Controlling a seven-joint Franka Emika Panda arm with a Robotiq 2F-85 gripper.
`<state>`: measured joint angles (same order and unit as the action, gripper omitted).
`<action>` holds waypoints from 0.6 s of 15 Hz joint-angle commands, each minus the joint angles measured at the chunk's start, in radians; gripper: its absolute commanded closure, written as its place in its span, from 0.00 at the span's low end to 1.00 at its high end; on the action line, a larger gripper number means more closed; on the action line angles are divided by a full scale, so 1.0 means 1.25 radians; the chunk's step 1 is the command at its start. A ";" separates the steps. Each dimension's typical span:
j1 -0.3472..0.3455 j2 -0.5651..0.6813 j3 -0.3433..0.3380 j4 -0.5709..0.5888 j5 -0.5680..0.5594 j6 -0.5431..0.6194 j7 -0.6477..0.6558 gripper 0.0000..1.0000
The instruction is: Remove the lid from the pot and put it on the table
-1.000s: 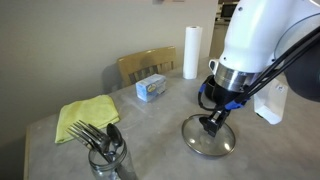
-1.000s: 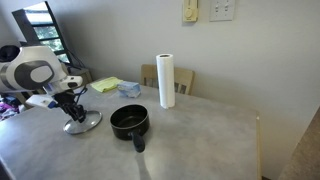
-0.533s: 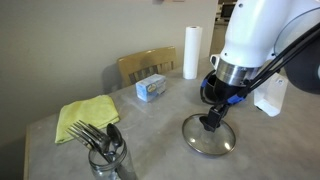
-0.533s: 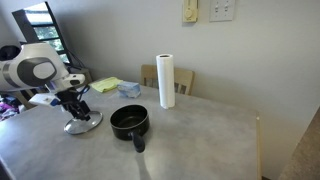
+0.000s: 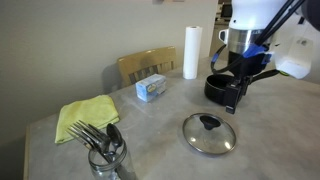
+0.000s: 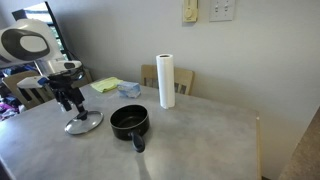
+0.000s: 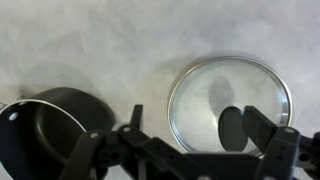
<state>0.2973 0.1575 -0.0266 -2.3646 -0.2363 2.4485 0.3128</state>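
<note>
The gripper (image 7: 193, 112) hangs above the table (image 7: 100, 40) with its jaws spread wide and nothing between them. In the wrist view the lid (image 7: 230, 95) lies flat on the table beneath the jaws, off toward one finger (image 7: 262, 125). Its black knob (image 7: 232, 127) sits just inside that finger, lower down and not touched by it. The other finger (image 7: 135, 118) stands past the lid's metal rim, between the lid and the pot (image 7: 50, 120).

In both exterior views the gripper (image 5: 232, 100) (image 6: 70, 104) is clear of the lid (image 5: 209, 133) (image 6: 83, 123), which rests knob up on the grey top (image 6: 200, 140). The pot (image 6: 129, 122) stands on the table beside the lid and apart from it. It is open at the top, its dark inside showing, and its long handle (image 6: 137, 142) points away from the wall.

Well away from the jaws, near the table's edge, a glass jar (image 5: 105, 152) holds forks and spoons standing upright. A yellow cloth (image 5: 85, 115) lies just behind the jar, and a small blue and white box (image 5: 152, 87) lies farther back. A roll of paper towel (image 5: 191, 52) stands upright by the wall. A wooden chair (image 5: 145, 65) sits behind the table.
</note>
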 commanded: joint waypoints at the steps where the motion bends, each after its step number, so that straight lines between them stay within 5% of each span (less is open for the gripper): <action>1: -0.052 -0.051 0.043 0.012 0.016 -0.100 -0.058 0.00; 9: -0.085 -0.067 0.072 0.033 0.001 -0.148 -0.056 0.00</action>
<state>0.2197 0.0737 0.0336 -2.3246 -0.2335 2.2661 0.2418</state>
